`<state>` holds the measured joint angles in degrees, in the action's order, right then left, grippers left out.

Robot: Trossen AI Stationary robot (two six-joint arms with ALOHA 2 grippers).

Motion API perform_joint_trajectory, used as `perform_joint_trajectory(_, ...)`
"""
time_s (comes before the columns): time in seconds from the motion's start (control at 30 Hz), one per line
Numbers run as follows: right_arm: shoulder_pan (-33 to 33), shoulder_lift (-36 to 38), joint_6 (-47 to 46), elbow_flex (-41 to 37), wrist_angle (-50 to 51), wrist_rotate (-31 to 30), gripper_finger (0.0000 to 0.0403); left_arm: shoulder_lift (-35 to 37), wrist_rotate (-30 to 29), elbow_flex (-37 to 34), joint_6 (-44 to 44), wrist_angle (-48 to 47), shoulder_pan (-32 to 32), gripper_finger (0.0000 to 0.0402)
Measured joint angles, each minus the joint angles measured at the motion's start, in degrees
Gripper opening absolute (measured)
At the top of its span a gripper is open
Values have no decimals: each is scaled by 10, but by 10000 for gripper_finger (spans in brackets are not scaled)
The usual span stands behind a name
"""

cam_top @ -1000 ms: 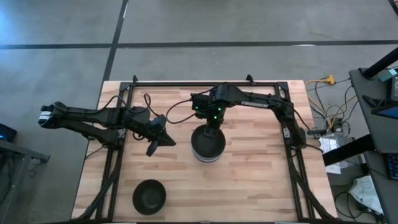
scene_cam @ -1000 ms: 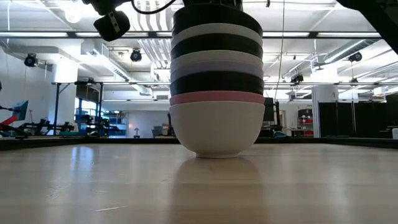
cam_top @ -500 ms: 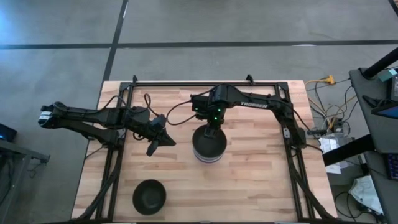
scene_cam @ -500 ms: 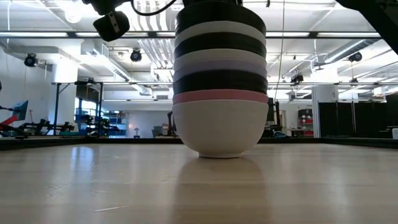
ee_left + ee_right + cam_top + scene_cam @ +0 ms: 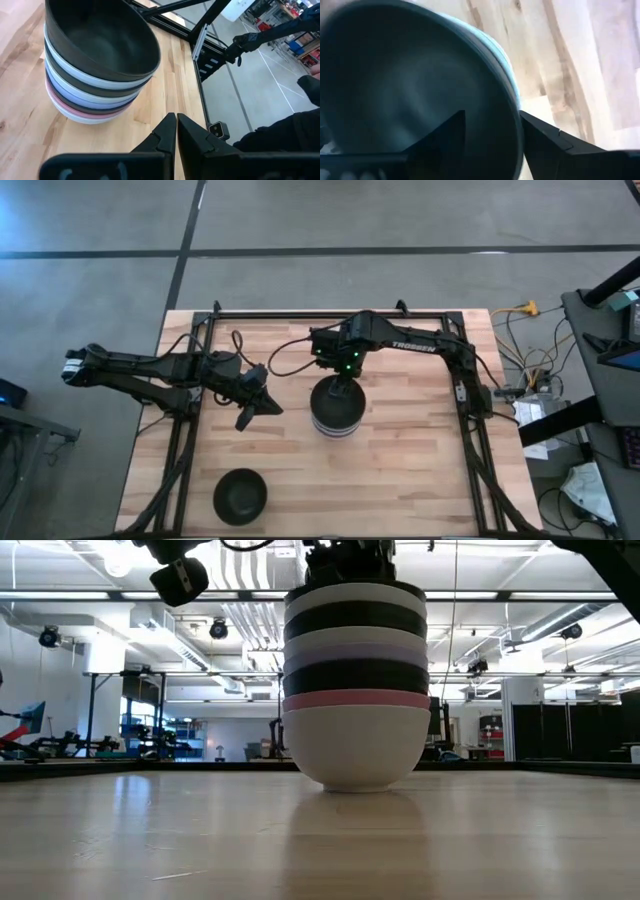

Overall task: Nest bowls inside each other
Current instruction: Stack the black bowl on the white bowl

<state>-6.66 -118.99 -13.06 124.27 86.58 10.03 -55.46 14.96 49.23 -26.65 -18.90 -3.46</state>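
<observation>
A stack of nested bowls stands on its white bottom bowl at the table's middle. Above that come pink, black, lavender, white, black and white bowls, with a black bowl on top. My right gripper is open over the stack's far rim. One finger stands inside the top bowl and the other finger outside it. A lone black bowl sits near the front left. My left gripper hovers left of the stack, shut and empty.
Bare wooden tabletop lies around the stack. A black frame rail runs along the far edge, with side rails on both sides. Cables lie beyond the table's right edge.
The top black bowl has sunk lower into the stack. The whole stack, with my right gripper over it, has shifted slightly toward the table's right edge. My left arm has kept still.
</observation>
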Motion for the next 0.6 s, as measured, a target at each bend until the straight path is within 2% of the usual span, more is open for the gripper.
perform_joint_trajectory(0.17, 0, 20, -10, 0, -3, -18, 188, 0, 0, 0, 0, 0, 0, 0)
perform_joint_trajectory(0.37, 0, 45, -10, 0, -16, -26, 183, 0, 0, 0, 0, 0, 0, 0)
perform_joint_trajectory(0.5, 0, 53, -22, 0, -30, -26, 151, 0, 0, 0, 1, 0, 0, 0)
perform_joint_trajectory(0.6, -1, 54, -37, 0, -30, -26, 99, 0, 0, 0, 1, 1, 0, 0)
